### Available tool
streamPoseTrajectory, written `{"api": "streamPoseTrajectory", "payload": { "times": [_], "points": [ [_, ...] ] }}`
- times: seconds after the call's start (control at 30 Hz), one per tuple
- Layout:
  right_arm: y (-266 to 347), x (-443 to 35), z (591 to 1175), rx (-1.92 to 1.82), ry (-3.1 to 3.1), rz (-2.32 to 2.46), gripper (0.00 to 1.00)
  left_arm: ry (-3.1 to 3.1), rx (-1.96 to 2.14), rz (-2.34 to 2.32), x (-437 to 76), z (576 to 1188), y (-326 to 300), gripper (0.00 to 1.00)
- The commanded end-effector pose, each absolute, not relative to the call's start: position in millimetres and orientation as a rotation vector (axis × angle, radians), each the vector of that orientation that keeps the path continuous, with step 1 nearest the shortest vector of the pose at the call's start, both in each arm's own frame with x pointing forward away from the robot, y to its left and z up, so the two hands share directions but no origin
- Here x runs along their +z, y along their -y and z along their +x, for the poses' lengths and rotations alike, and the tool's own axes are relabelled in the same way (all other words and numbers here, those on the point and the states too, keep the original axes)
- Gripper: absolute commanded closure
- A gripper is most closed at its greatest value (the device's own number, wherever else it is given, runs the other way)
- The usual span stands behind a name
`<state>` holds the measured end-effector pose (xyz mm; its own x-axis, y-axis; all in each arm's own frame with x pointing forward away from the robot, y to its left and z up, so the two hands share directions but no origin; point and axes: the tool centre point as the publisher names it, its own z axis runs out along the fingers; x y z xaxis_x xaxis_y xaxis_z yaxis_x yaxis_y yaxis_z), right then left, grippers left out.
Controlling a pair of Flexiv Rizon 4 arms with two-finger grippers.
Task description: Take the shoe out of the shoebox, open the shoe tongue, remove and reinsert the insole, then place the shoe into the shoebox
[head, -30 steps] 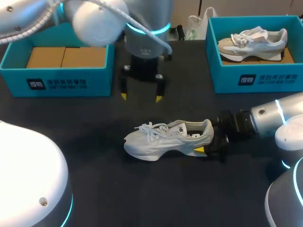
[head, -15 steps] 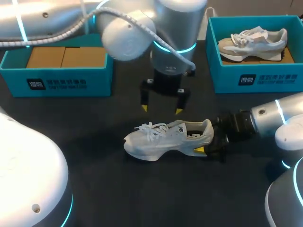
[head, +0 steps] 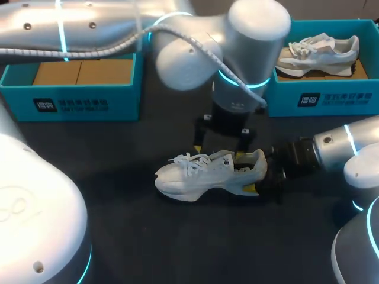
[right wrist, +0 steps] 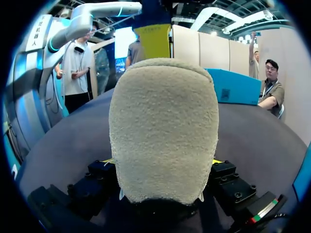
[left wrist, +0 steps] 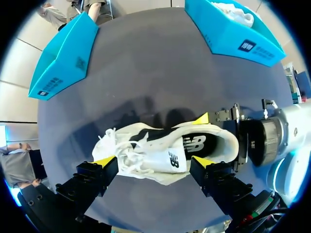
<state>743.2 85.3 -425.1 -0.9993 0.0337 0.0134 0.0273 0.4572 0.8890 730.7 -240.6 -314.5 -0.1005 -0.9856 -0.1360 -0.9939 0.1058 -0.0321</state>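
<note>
A pale grey shoe [head: 207,174] lies on its sole mid-table, toe to the left. My right gripper [head: 259,180] is shut on its heel, one yellow tip on each side. In the right wrist view the heel [right wrist: 163,131] fills the space between the fingers. My left gripper [head: 219,151] hangs open just above the shoe's collar. In the left wrist view its tips [left wrist: 153,162] straddle the shoe [left wrist: 165,150] without touching it, with the laces and tongue under them. The right gripper [left wrist: 214,121] shows at the heel there.
A teal shoebox [head: 71,103] holding brown cardboard stands at the back left. A second teal shoebox [head: 331,97] at the back right holds another pale shoe [head: 317,53]. Dark tabletop surrounds the held shoe.
My left arm has swung right and come down from behind the shoe to just over its collar. The right gripper and the shoe have stayed where they were.
</note>
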Motion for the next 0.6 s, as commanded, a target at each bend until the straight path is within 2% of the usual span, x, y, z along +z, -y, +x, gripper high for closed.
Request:
{"api": "streamPoseTrajectory", "payload": {
  "times": [0.03,0.6],
  "points": [
    [-88,-433,745,1.628,-2.678,0.056,1.0,-2.222,0.158,-2.007,-328,732,253,0.0],
    [-88,-433,745,1.628,-2.678,0.056,1.0,-2.133,0.243,-1.975,-358,737,258,0.0]
  ]
}}
